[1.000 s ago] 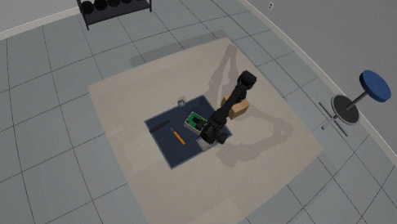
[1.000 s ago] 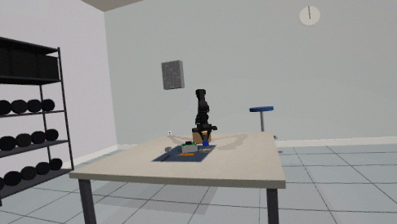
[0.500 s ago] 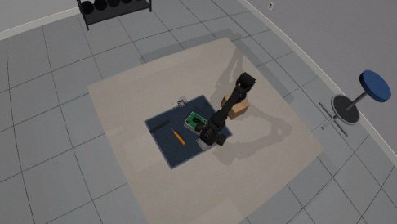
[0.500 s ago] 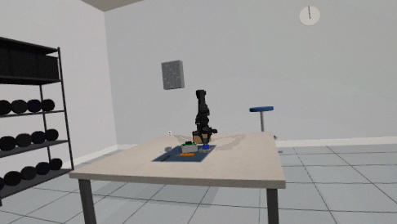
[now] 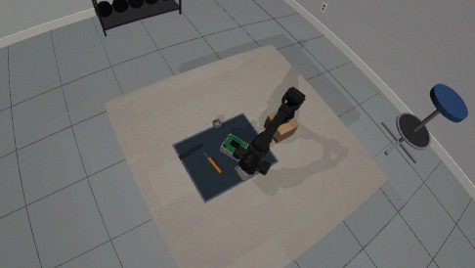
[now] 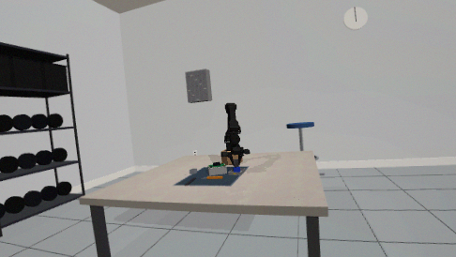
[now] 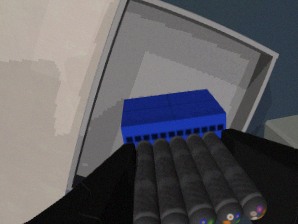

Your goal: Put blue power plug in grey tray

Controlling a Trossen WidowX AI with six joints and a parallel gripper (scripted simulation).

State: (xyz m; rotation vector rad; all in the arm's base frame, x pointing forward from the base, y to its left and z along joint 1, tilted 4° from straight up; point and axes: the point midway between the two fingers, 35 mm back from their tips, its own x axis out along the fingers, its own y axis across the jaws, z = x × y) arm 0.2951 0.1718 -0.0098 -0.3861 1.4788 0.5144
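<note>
The blue power plug (image 7: pixel 172 112) (image 6: pixel 236 169) is between the fingers of my gripper (image 7: pixel 178 147), which is shut on it. Several dark grey cables run from the plug back between the fingers. The grey tray (image 7: pixel 165 67) (image 5: pixel 242 174) is under the plug; in the wrist view the plug lies within the outline of its walls. Whether the plug touches the tray floor, I cannot tell. The green circuit board (image 5: pixel 230 141) (image 6: pixel 217 165) sits on its light grey housing beside the tray. Its socket is too small to make out.
A dark blue mat (image 5: pixel 195 183) (image 6: pixel 199 181) lies under the board. An orange-handled screwdriver (image 5: pixel 214 165) (image 6: pixel 215 177) and a black strip (image 5: pixel 191 151) lie on it. A small grey container (image 5: pixel 217 123) stands at the mat's edge. A brown box (image 5: pixel 287 131) stands by the arm.
</note>
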